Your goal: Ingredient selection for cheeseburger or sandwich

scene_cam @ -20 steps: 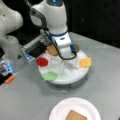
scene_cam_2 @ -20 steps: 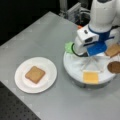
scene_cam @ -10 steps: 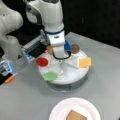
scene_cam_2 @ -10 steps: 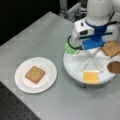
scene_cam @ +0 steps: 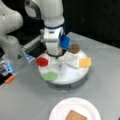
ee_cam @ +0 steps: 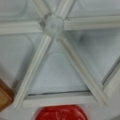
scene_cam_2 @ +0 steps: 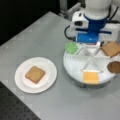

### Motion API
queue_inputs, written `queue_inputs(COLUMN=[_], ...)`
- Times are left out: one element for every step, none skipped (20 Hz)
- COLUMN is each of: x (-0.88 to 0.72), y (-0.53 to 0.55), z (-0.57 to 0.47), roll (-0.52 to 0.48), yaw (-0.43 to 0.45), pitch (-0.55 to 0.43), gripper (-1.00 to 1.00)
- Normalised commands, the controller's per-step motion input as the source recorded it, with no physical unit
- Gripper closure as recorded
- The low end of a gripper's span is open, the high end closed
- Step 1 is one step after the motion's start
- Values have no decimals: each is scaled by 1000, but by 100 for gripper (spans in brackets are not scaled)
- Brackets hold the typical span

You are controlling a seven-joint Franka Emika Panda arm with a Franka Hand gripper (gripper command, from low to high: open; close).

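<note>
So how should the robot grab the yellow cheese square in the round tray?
Probably from straight above. The yellow cheese square lies flat in its own section of the white tray, sticking out over the rim at a front view's bottom. Pinching two opposite edges, perhaps at that outer part, looks easiest, since the dividers crowd its inner sides. The gripper hangs over the tray's far side.

The table (scene_cam_2: 37,35) looked like matt, brushed grey metal, and the tray (scene_cam: 72,75) and the plate (scene_cam_2: 50,75) like smooth white plastic with a slight sheen. The red disc (ee_cam: 61,113), at the bottom of the wrist view, was glossy. The toast square (scene_cam_2: 35,74) looked matt and finely grainy, and the arm's casing (scene_cam: 50,12) was smooth, glossy white plastic.
</note>
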Motion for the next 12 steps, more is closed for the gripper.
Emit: queue_inputs(x=[201, 190, 181, 169, 172, 168, 161, 89, 80, 59, 38, 27], y=[-34, -37, -41, -44, -53, -63, -75, -31, -50, -74, -110, -127], z=[298, 295, 288, 278, 278, 261, 239, 130, 133, 132, 136, 139], roll=[10, 26, 61, 117, 164, 144, 110, 74, 101, 114, 111, 107], yaw=[-450, -451, -466, -492, -501, -527, -510, -295, -323, -288, -239, -206], pitch=[80, 65, 63, 80, 97, 43, 1, 20, 25, 36, 58, 65], gripper=[-100, -100, -100, -100, -100, -100, -100, -100, -100, -100, -100, -100])
